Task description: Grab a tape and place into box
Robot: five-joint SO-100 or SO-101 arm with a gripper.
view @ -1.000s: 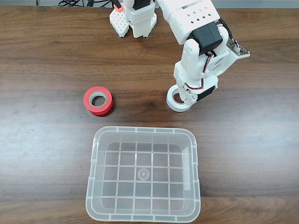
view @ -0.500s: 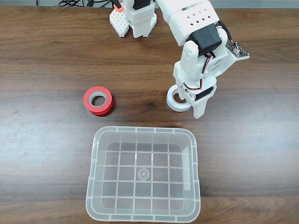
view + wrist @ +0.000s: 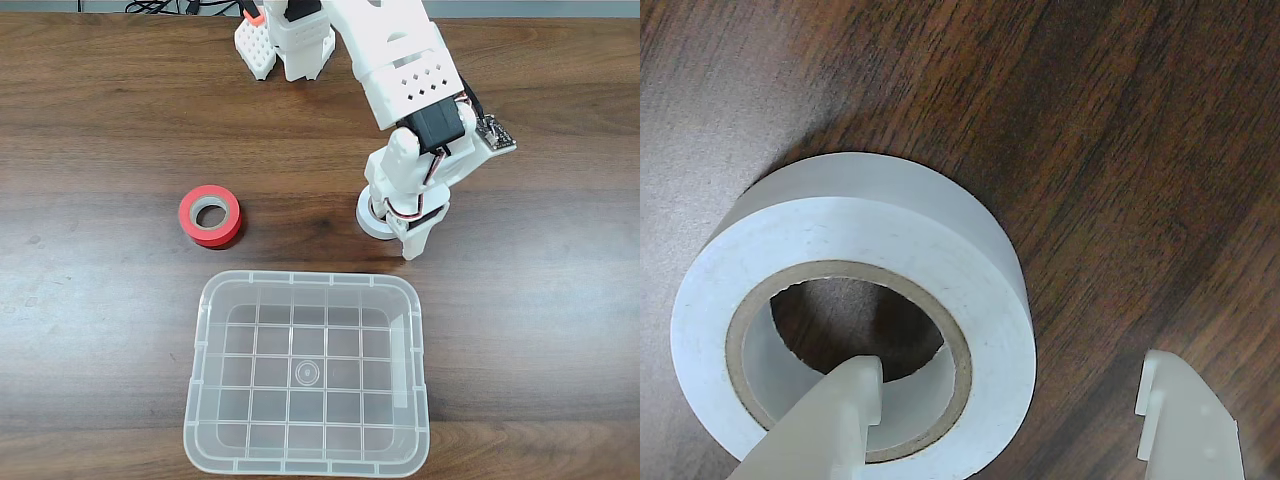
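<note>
The white tape (image 3: 367, 222) lies flat on the wooden table just above the box's far right corner, and the arm hides most of it. In the wrist view the tape (image 3: 940, 250) is close up, with a tan inner core. My gripper (image 3: 398, 236) is open and straddles the roll's wall. One finger (image 3: 835, 415) sits inside the hole and the other finger (image 3: 1180, 425) stands outside the roll, apart from it. The gripper (image 3: 1010, 365) holds nothing. The clear box (image 3: 305, 278) with a grid bottom stands empty at the near middle of the table.
A red roll with a grey core (image 3: 210, 215) lies left of the white tape, above the box's far left corner. The arm's white base (image 3: 285, 40) stands at the table's far edge. Bare wood (image 3: 540, 330) surrounds the box.
The gripper was shut over the tape a second ago, then opened. It has since moved down, so one finger now sits in the roll's hole. The tape has not moved.
</note>
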